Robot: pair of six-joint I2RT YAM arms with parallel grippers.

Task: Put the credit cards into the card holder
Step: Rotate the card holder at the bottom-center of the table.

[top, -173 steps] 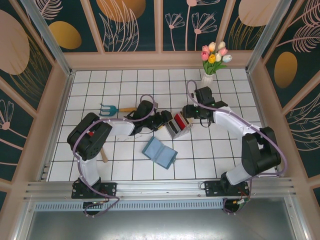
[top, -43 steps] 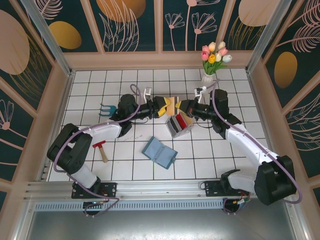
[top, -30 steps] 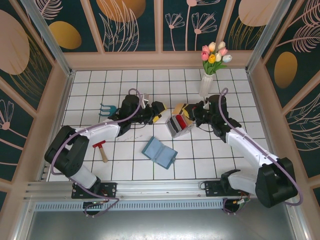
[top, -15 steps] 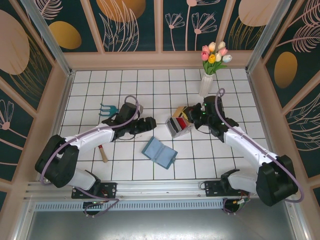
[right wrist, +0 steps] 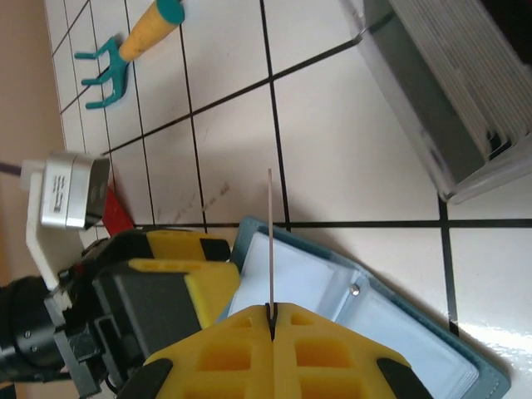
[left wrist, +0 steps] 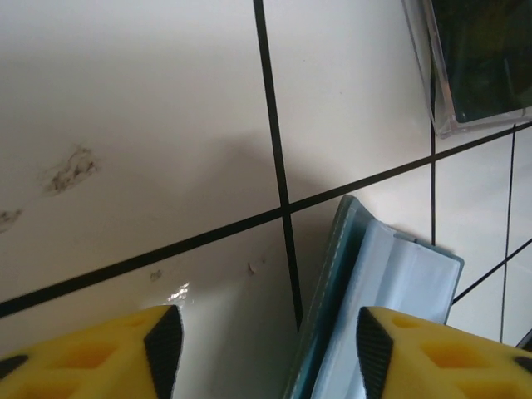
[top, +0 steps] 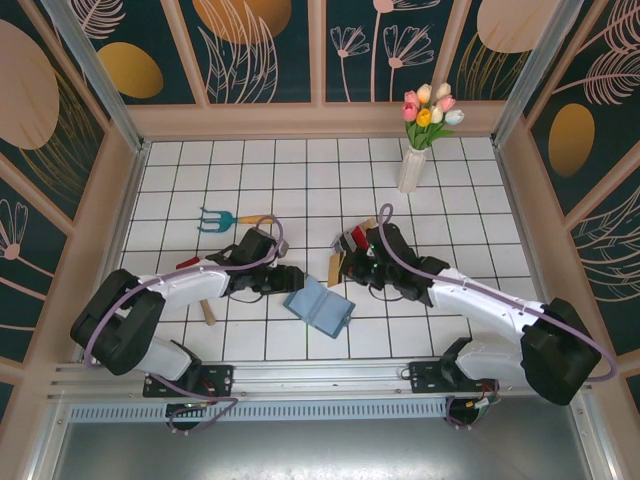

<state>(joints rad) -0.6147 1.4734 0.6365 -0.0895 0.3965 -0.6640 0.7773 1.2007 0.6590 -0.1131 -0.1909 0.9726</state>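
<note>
right end effector (right wrist: 271, 314) pinches a tan credit card (right wrist: 270, 241) on edge over the open card holder (right wrist: 391, 324) on the counter (right wrist: 349, 150), apparently aiming for a slot. left end effector (left wrist: 268, 345), jaws apart, straddles the card holder's edge, likely to steady it.

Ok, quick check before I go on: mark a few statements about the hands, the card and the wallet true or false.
1. The right hand pinches a thin card edge-on near the wallet. True.
2. The left hand is shut on a card. False: it is open at the wallet's edge.
3. The wallet lies folded shut. False: it lies open.
4. The clear rack stands apart from the wallet. True.
</note>
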